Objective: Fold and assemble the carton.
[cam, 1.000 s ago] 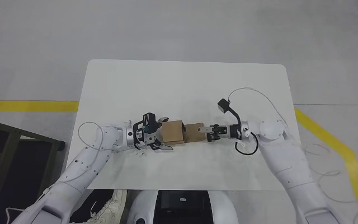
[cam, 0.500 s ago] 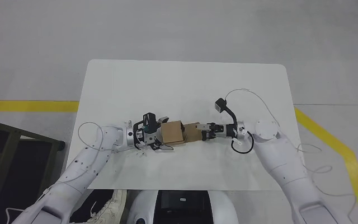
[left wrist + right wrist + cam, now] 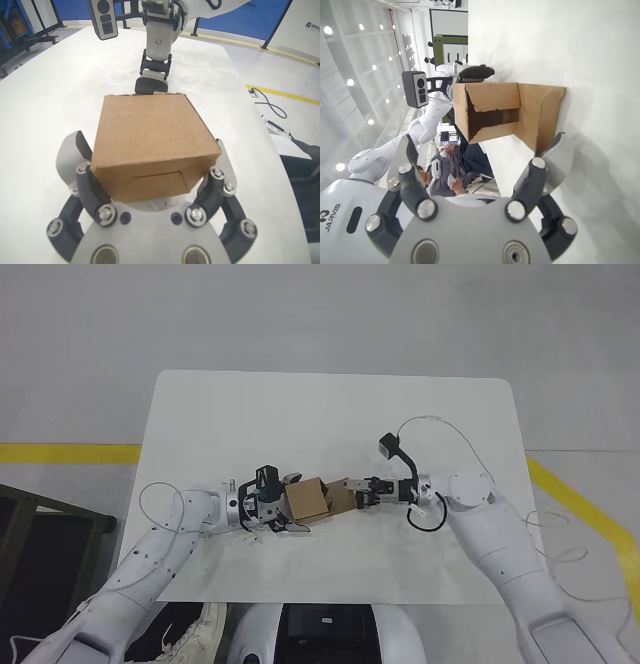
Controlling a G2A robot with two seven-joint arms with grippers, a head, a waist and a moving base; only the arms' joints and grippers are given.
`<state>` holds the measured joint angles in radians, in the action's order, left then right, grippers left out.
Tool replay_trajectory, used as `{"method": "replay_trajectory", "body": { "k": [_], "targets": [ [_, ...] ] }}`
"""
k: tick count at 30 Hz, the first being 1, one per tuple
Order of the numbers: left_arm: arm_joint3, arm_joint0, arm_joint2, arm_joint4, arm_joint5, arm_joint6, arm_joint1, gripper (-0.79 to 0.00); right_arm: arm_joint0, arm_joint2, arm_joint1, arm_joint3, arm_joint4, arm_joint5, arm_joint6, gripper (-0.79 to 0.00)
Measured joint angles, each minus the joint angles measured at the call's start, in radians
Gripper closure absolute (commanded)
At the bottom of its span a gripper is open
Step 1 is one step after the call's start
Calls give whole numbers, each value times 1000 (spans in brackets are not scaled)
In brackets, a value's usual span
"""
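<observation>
The left pincer (image 3: 152,150) was clamped on the carton (image 3: 152,135), one finger on each side wall at its closed end. The carton sat mid-counter (image 3: 330,414), nearer the robot's edge, long axis pointing at the other arm. Couldn't tell if it rested on the surface. The right pincer (image 3: 480,150) was at the open end, spread wide and gripping nothing. One of its fingers (image 3: 557,145) was just beside the tip of the unfolded flap (image 3: 545,110). That flap stuck out between the right pincer and the ragged-edged mouth. A yellow floor line (image 3: 60,452) ran beyond the counter.
</observation>
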<state>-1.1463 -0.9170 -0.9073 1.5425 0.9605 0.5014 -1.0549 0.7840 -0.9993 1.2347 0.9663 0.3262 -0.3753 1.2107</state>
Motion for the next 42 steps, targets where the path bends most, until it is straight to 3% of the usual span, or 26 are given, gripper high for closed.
{"method": "replay_trajectory", "body": {
  "k": [13, 26, 42],
  "targets": [
    [5, -4, -4, 2, 0, -3, 2, -785, 4, 15, 4, -17, 27, 23, 19, -785],
    [14, -11, -13, 10, 5, -2, 7, -785, -19, 9, 23, -80, 176, -55, 50, -785],
    [53, -40, -58, 4, -4, 11, 26, -785, -30, -27, -8, -2, 10, -29, 27, -785]
  ]
}}
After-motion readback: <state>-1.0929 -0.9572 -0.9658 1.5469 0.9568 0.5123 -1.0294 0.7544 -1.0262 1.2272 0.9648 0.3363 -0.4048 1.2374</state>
